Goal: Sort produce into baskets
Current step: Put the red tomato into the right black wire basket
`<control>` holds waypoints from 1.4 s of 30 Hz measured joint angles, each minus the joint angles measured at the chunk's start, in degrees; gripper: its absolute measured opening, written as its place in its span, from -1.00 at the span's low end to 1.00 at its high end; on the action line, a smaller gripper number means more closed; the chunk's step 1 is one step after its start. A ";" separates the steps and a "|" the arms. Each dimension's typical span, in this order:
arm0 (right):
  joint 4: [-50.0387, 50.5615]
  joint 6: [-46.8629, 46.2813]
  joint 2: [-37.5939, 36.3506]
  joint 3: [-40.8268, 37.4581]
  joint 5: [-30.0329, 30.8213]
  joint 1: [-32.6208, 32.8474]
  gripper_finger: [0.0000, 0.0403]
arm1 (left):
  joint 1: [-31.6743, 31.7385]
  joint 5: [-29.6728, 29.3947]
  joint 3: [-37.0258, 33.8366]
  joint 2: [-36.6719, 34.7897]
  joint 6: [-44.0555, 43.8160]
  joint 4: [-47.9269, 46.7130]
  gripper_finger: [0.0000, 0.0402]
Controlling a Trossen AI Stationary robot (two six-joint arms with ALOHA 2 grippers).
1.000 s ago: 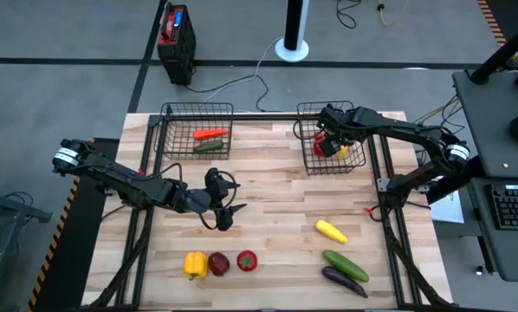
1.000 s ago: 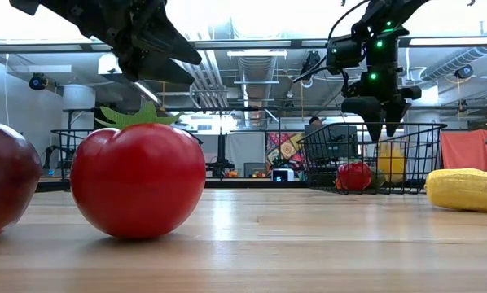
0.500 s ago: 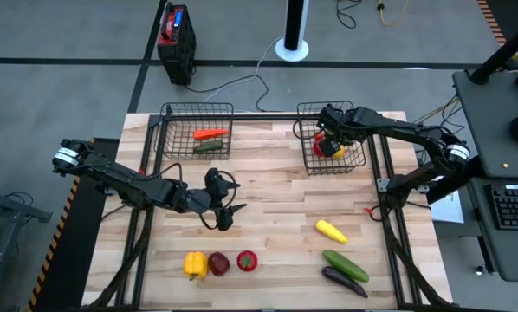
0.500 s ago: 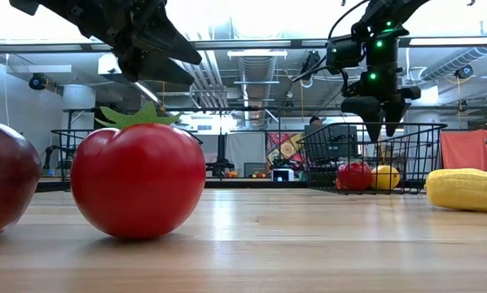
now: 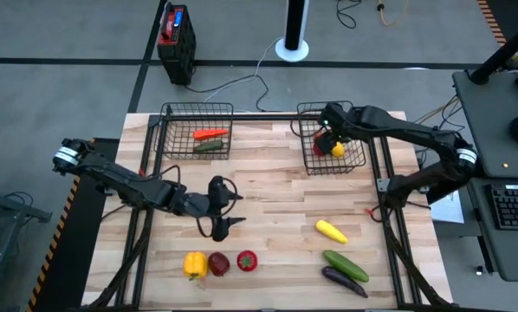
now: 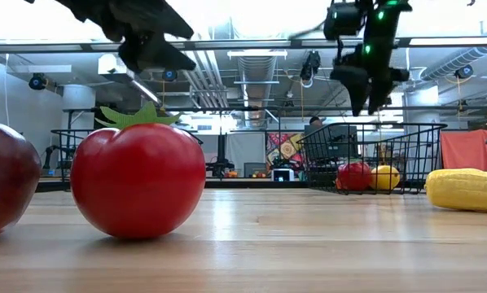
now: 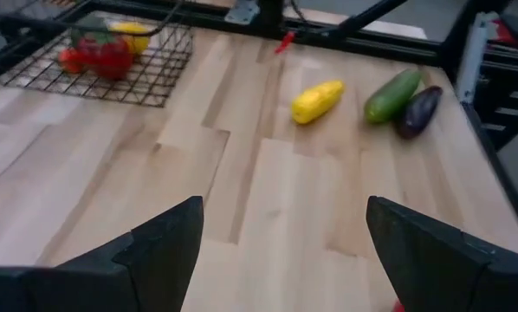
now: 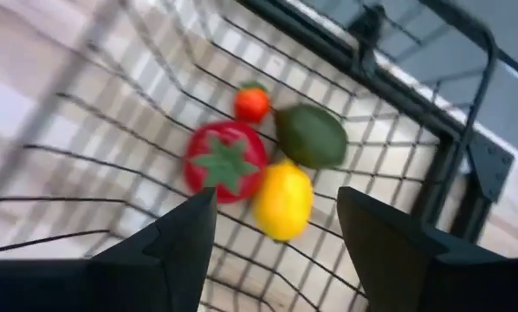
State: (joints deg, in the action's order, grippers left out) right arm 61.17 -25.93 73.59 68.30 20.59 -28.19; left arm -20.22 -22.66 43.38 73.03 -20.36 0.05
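Observation:
Two black wire baskets stand at the table's far side. The left basket (image 5: 197,130) holds an orange carrot (image 5: 210,133) and a green cucumber (image 5: 209,146). The right basket (image 5: 331,149) holds a red tomato (image 8: 225,161), a yellow lemon (image 8: 282,201), a small tomato (image 8: 251,102) and a green piece (image 8: 310,135), all lying on its mesh floor. My right gripper (image 5: 328,137) hangs open above them, empty. My left gripper (image 5: 223,224) is open over bare wood at mid table, holding nothing (image 7: 281,251).
Near the front edge lie a yellow pepper (image 5: 195,263), a dark red piece (image 5: 218,263) and a red tomato (image 5: 247,259). To the right lie a yellow piece (image 5: 331,230), a green cucumber (image 5: 345,264) and a purple eggplant (image 5: 344,281). Bare wood lies between.
The lemon, seen higher in the right basket under my right gripper a second ago, has dropped and now rests on the basket floor beside the tomato. My right gripper has risen above the basket. My left gripper has turned a little toward the near edge.

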 joint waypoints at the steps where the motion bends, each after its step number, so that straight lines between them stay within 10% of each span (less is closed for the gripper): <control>1: -0.27 -0.03 -0.63 0.30 0.00 1.18 0.13 | -0.54 -0.32 0.60 0.00 0.15 -0.53 0.52; 19: -16.37 3.06 -4.11 0.42 0.48 30.85 0.11 | -7.52 -10.42 7.00 5.51 -2.64 -2.99 0.52; 33: -45.36 15.70 -2.15 -8.12 1.04 45.69 0.11 | -13.80 -10.17 28.02 19.21 -8.70 -36.10 0.52; 42: -59.95 24.15 5.65 -10.78 -3.09 49.59 0.11 | -19.19 -9.33 31.89 23.36 -12.96 -39.69 0.52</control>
State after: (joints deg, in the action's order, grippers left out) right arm 1.22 -1.78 79.25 57.52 17.50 21.40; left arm -39.41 -31.99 75.26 96.39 -33.32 -39.63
